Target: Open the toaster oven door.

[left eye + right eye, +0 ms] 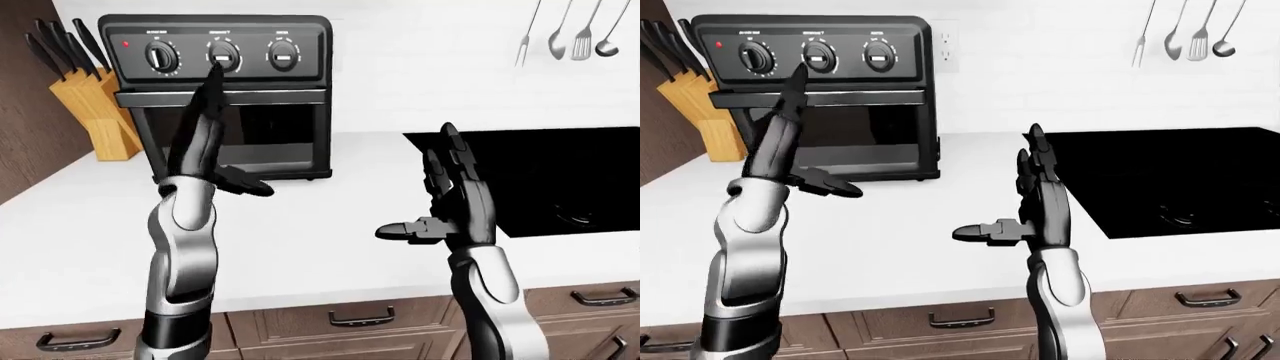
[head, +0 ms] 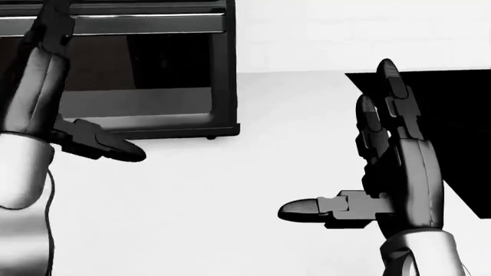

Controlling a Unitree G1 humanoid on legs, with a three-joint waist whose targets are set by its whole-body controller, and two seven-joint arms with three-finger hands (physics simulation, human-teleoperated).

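The black toaster oven (image 1: 285,135) stands on the white counter (image 1: 330,217) at the upper left of the left-eye view, with three knobs on top. Its door looks shut, and the handle bar (image 1: 280,96) runs across the door's top. My left hand (image 1: 225,150) is raised in front of the door, open. Its fingers (image 1: 205,112) point up past the handle to the middle knob (image 1: 223,55), and its thumb sticks out to the right. I cannot tell whether it touches the oven. My right hand (image 1: 430,195) is open and empty above the counter, right of the oven.
A wooden knife block (image 1: 95,112) stands left of the oven. A black cooktop (image 1: 560,180) is set into the counter at the right. Utensils (image 1: 565,34) hang on the wall at the upper right. Brown drawers with handles (image 1: 360,319) run below the counter edge.
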